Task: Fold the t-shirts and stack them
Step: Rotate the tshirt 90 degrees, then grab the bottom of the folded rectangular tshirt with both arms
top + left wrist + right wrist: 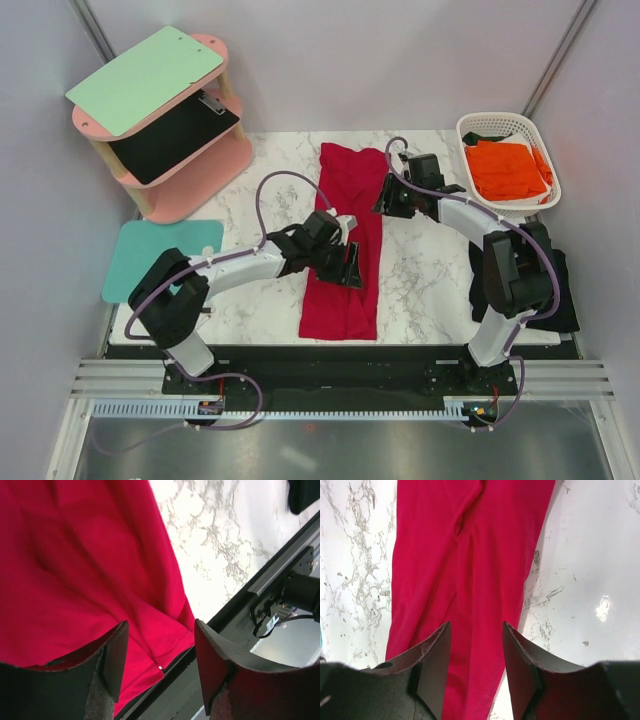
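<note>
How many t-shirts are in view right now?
3: red shirt laid out mid-table, orange shirt in the white basket, black shirt at the right edge. Others may hide in the basket.

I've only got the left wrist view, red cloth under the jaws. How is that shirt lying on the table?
Observer: The red t-shirt lies as a long narrow strip, running from the near edge to the far side.
Operator: Where's the right gripper?
Observer: The right gripper hangs over the strip's far end, jaws open, empty.
Operator: Other shirts?
Observer: The orange t-shirt lies in the white basket, far right corner.
</note>
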Controlling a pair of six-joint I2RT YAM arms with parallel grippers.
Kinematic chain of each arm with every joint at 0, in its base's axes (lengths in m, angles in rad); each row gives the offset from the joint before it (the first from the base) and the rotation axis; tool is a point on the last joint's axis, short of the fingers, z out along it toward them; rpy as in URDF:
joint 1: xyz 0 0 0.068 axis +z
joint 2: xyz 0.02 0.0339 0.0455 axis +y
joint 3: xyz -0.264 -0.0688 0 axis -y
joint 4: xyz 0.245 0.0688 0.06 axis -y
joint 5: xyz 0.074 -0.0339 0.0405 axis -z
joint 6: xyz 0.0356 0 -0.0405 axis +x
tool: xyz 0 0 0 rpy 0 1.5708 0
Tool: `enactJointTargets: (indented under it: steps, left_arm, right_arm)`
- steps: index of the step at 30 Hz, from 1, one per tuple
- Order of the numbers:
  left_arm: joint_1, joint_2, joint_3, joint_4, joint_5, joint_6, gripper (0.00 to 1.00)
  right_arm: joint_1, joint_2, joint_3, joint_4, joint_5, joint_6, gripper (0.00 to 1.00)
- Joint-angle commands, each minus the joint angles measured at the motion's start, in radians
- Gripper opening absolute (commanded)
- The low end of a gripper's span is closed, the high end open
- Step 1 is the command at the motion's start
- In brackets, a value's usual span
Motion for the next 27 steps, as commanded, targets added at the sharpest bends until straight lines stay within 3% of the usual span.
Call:
enactJointTargets:
  steps: [1, 14, 27]
  left_arm:
    - [-0.076, 0.041, 0.08, -0.027, -0.008, -0.026, 0.61]
    - [-0.314, 0.201, 0.252, -0.334, -0.151, 0.002, 0.55]
    - [-0.352, 0.247, 0.263, -0.395, -0.291, -0.032, 0.52]
  right_arm:
    - [-0.011, 0.01, -0.011, 0.055, -0.049, 0.018, 0.53]
    - [-0.05, 0.021, -0.023, 0.053, -0.061, 0.027, 0.54]
    - [-0.064, 0.033, -0.034, 0.057, -0.079, 0.034, 0.55]
